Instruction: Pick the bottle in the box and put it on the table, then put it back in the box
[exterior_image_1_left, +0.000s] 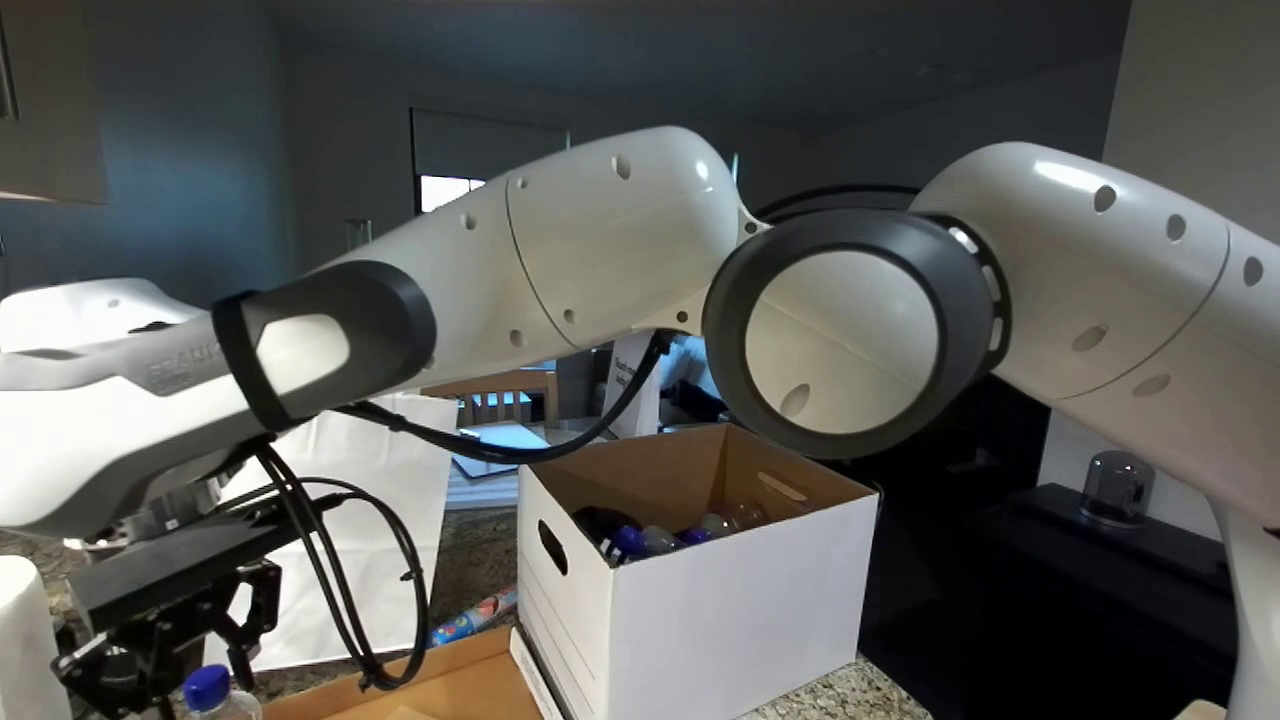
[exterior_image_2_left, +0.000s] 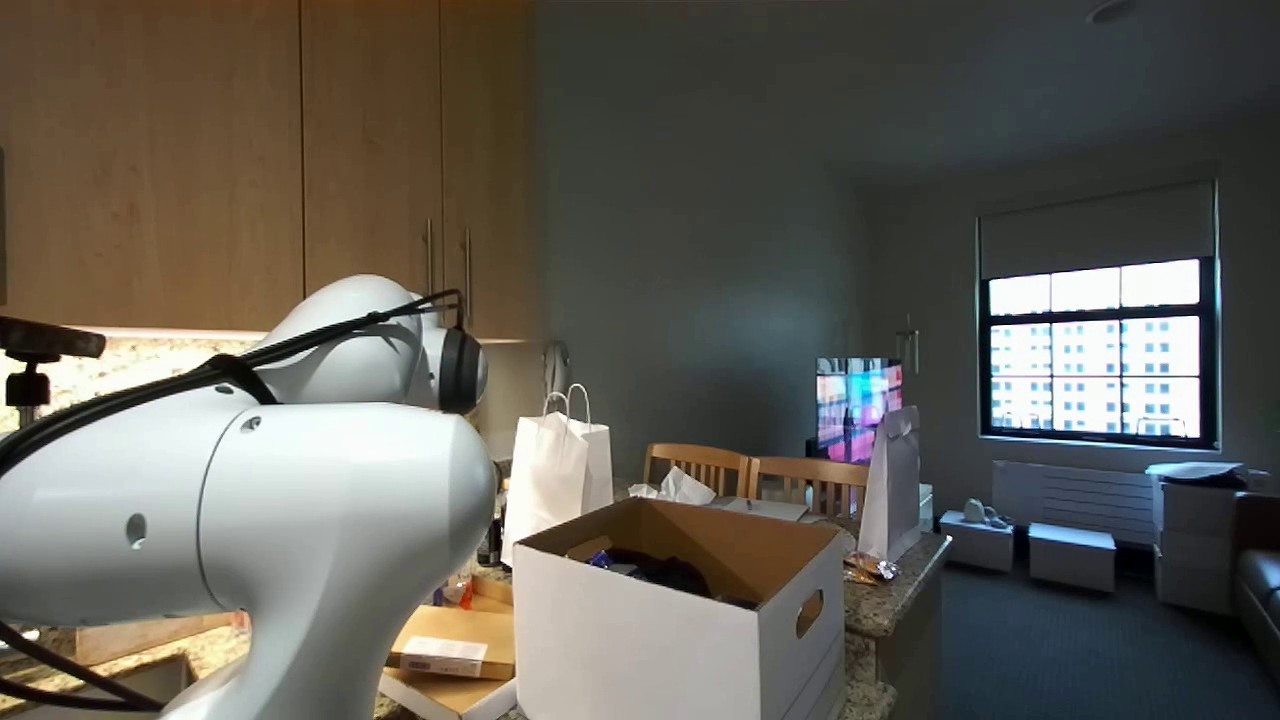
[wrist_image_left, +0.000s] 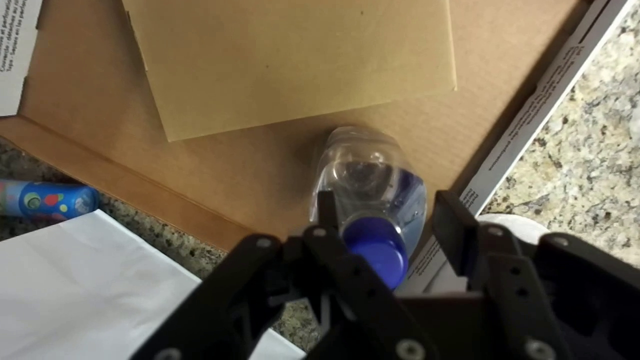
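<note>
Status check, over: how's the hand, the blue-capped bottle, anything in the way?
Hand open, straddling bottle, no firm grip seen. Bottle cap up, on cardboard lid. Flat carton close beside it, probably not blocking.

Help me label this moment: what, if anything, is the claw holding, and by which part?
Nothing, it appears: the claw stands open around the bottle, with a gap in the wrist view between bottle and one finger.

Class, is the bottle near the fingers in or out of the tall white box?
Out: in an exterior view, a gap separates the bottle from the box.
</note>
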